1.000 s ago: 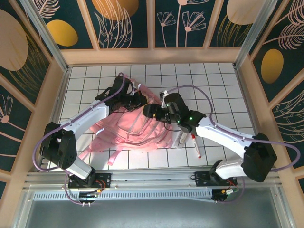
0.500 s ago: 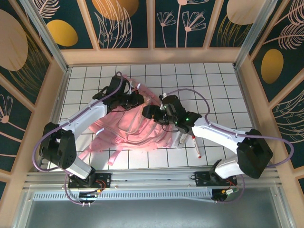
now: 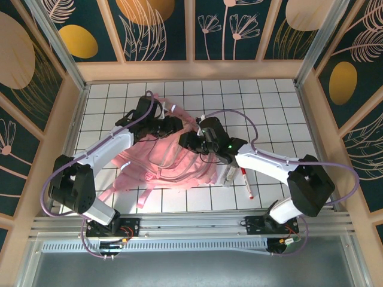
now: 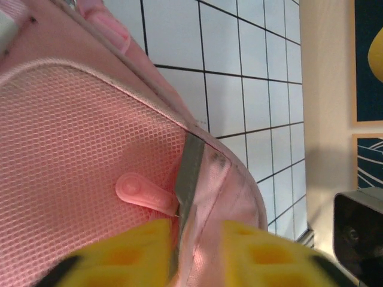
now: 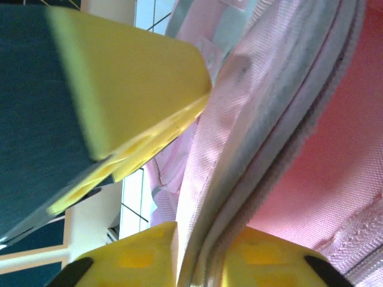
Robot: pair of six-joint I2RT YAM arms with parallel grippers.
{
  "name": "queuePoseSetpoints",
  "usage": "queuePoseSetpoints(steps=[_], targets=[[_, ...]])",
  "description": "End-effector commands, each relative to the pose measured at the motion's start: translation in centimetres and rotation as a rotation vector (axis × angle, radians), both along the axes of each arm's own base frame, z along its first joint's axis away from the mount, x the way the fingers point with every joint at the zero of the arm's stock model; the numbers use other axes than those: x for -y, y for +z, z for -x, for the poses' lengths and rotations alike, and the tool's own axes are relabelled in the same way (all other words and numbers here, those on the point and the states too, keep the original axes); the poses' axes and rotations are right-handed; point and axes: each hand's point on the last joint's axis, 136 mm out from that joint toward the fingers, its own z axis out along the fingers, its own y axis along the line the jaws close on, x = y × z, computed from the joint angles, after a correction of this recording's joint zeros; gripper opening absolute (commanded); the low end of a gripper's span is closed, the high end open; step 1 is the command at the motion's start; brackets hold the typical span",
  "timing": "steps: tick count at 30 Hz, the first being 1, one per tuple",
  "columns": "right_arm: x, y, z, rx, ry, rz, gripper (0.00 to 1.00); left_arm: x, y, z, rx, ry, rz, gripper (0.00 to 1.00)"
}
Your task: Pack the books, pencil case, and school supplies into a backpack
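While the backpack (image 3: pixel 158 162) lies mid-desk (image 3: pixel 281 101), the left claw (image 4: pixel 197 233) sits apart astride its grey-striped edge. The right claw (image 5: pixel 200 239) is closing on its zip seam, and a marker (image 3: pixel 246 183) lies nearby.

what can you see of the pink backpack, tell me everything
The backpack is large, soft pink fabric, lying flat and crumpled on the white gridded table, straps trailing toward the near edge. The wrist views show pink mesh, a woven zip seam, a grey reflective strip and a pink rubbery zip pull. The left gripper straddles the strip at its edge; the right gripper has its jaws closing on the seam.
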Motion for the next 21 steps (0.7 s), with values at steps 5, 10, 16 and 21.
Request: queuePoseSetpoints(steps=[5, 10, 16, 21], targets=[[-1.1, 2.5, -1.2, -0.018, -0.022, -0.107, 0.11, -7.6, 3.9, -0.3, 0.253, 0.084, -0.341, 0.64], [-1.3, 2.4, -1.8, -0.043, -0.03, -0.135, 0.17, -5.1, 3.1, 5.1, 0.287, -0.102, -0.13, 0.64], [-1.4, 1.9, -2.1, -0.125, -0.009, -0.183, 0.19, -2.1, 1.2, 9.5, 0.442, -0.241, -0.195, 0.71], [-1.7, 1.7, -2.3, -0.151, -0.008, -0.184, 0.2, -2.4, 0.3, 7.1, 0.441, -0.187, -0.412, 0.72]])
